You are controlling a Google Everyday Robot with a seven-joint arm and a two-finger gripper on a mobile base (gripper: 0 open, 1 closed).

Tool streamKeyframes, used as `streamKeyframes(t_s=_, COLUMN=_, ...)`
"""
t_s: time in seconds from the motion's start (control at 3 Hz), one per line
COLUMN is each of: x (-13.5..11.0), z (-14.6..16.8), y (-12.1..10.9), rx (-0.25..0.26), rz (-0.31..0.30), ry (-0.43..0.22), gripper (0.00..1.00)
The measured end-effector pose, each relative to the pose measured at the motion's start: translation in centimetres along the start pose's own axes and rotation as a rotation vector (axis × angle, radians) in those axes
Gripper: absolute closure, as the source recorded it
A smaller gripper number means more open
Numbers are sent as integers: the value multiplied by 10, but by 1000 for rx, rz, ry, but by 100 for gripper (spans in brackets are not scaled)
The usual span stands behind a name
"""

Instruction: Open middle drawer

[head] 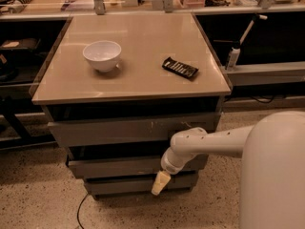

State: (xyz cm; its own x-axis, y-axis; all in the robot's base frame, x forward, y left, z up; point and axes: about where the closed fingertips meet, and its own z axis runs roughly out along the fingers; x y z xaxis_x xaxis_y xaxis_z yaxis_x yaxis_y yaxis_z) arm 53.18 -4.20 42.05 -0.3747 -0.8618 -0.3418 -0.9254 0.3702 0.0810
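The grey cabinet has three drawer fronts. The top front (128,130) has pale scratch marks. The middle drawer (114,166) is the plain grey front below it, with a dark gap above it. The lowest front (124,184) sits beneath. My gripper (159,182), cream-coloured, hangs from the white arm (209,144) and points down and left. It is in front of the cabinet's right half, at the lower edge of the middle drawer and over the lowest front.
A white bowl (102,55) and a dark flat packet (180,67) lie on the tan cabinet top (138,80). Dark shelving stands left and right. A cable (81,209) runs on the speckled floor. My white body (276,175) fills the lower right.
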Motion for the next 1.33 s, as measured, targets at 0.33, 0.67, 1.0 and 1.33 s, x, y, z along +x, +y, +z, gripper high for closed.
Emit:
streamKeyframes(t_s=0.33, x=9, z=3, y=21, rx=-63, rz=-20, ry=37, gripper=0)
streamKeyframes(t_s=0.67, x=9, z=1, y=21, rx=-63, rz=-20, ry=37, gripper=0)
streamKeyframes(t_s=1.0, x=25, z=-6, y=44, rx=-117, rz=-31, ry=72, gripper=0)
streamKeyframes(t_s=1.33, x=64, z=-36, y=80, rx=-196, rz=-24, ry=123, gripper=0)
